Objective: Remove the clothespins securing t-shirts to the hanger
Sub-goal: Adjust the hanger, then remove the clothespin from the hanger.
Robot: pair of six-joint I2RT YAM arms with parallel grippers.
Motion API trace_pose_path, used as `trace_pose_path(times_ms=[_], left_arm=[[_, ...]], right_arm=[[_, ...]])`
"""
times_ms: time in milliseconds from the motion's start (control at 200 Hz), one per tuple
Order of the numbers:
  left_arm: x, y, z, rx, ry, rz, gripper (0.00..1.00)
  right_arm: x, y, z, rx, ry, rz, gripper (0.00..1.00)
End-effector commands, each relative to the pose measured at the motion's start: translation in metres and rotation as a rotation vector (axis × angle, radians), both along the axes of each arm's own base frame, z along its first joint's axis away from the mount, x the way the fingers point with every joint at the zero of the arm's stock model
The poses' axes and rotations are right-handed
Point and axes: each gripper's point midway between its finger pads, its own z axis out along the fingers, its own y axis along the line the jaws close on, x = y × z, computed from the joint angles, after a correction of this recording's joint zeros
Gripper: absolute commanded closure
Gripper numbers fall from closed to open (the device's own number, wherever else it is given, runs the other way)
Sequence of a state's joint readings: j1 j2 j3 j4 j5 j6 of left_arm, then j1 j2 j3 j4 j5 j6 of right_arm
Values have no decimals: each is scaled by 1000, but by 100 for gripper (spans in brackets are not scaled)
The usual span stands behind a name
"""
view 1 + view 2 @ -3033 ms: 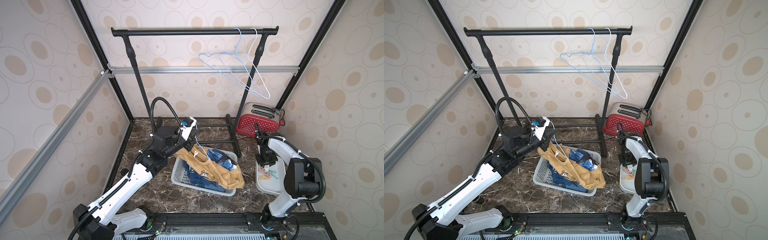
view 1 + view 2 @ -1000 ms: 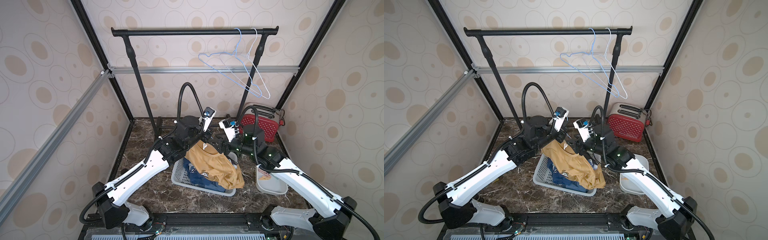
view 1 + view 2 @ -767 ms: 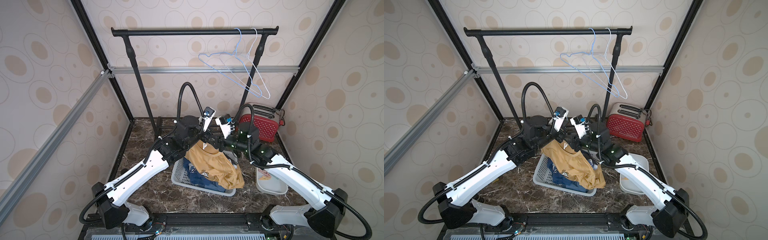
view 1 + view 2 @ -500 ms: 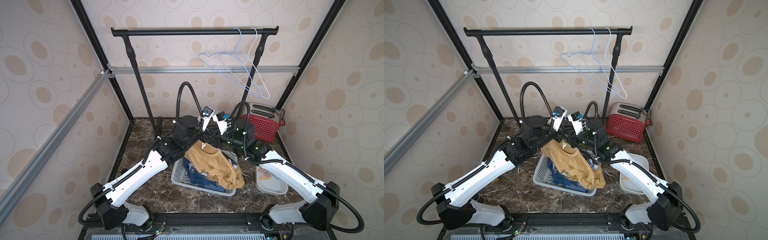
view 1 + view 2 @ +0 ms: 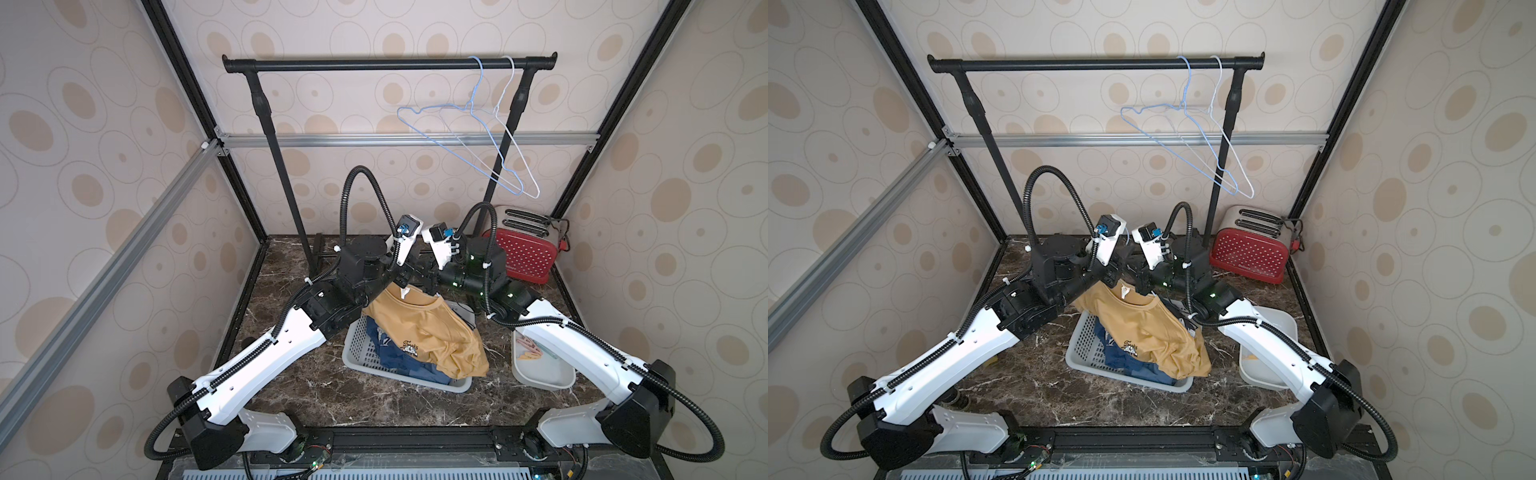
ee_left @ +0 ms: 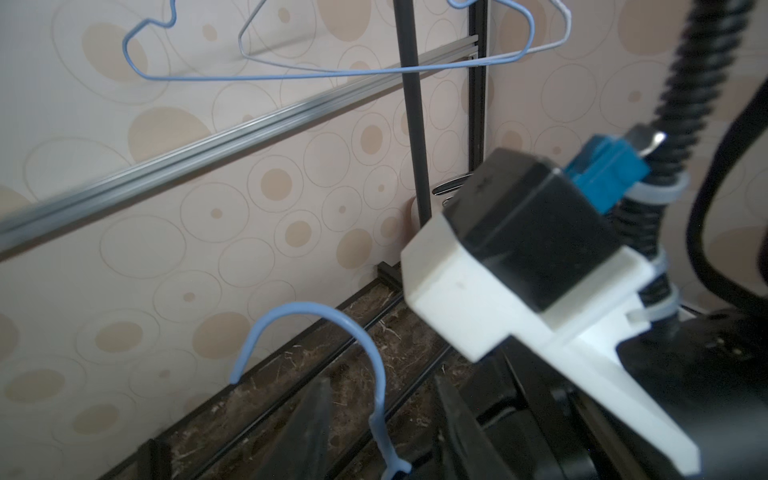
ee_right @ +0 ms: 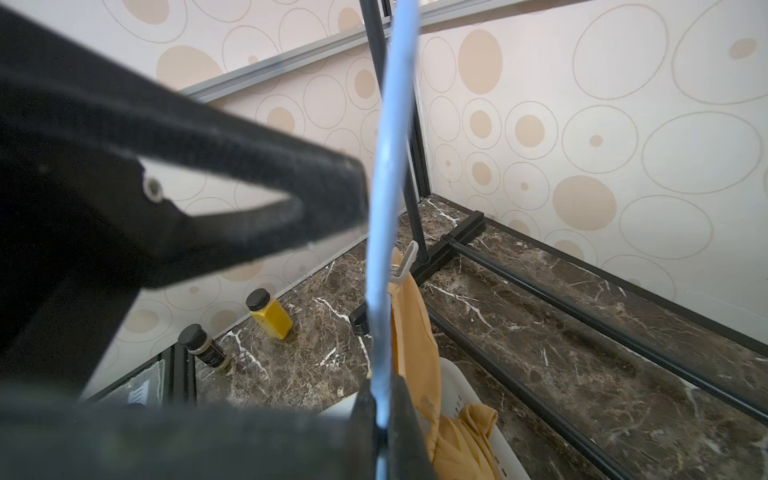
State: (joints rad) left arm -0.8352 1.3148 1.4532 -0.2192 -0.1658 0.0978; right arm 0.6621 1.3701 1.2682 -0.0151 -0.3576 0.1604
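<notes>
A mustard yellow t-shirt (image 5: 419, 328) hangs from a blue wire hanger (image 7: 390, 166) above the basket (image 5: 357, 357). My right gripper (image 7: 382, 399) is shut on the hanger's wire just below the hook. My left gripper (image 6: 382, 386) stands open, and the hanger's hook (image 6: 303, 306) rises between its fingers without being gripped. In both top views the two grippers (image 5: 409, 277) (image 5: 1139, 282) meet above the shirt's collar. One pale clothespin (image 7: 406, 262) sits on the shirt's shoulder. Blue t-shirts (image 5: 386, 353) lie in the basket under the yellow one.
A white tray (image 5: 540, 380) holding loose pink clothespins (image 5: 528, 349) stands right of the basket. The black rack (image 5: 386, 64) carries two bare wire hangers (image 5: 469, 120). A red toaster (image 5: 523, 257) is at the back right. Two small bottles (image 7: 270, 316) stand by the left wall.
My right arm swung from the tray to the hanger and shut on its wire. My left gripper, shut on the hanger until now, has opened.
</notes>
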Motion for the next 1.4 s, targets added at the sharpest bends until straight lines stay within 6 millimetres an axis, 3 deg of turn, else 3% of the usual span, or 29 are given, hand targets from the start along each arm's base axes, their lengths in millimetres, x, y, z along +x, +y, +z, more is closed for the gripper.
trace_pose_path(times_ms=[0,160,356,486,506,691,921,1222,1397], left_arm=[[-13,14,16,22,-55,1,37],[-36,34,11,139,-77,-65,22],[-72,73,1,215,-57,-212,21],[-94,87,-16,324,-93,-285,15],[-99,89,-26,358,-70,-301,14],[-118,84,-66,523,-60,-472,9],[-105,80,-99,673,-88,-510,10],[-92,64,-113,697,-80,-570,11],[-86,56,-114,598,-45,-617,15]], right_arm=[[-2,-8,25,-29,-87,-16,100],[-15,-18,26,-143,-142,17,100],[-37,-31,25,-308,-251,109,100],[-57,-37,25,-391,-344,210,100],[-63,-36,25,-400,-373,249,100],[-93,-44,22,-476,-514,393,100],[-109,-54,13,-581,-527,482,100],[-118,-59,16,-619,-562,514,100],[-122,-60,19,-608,-567,522,100]])
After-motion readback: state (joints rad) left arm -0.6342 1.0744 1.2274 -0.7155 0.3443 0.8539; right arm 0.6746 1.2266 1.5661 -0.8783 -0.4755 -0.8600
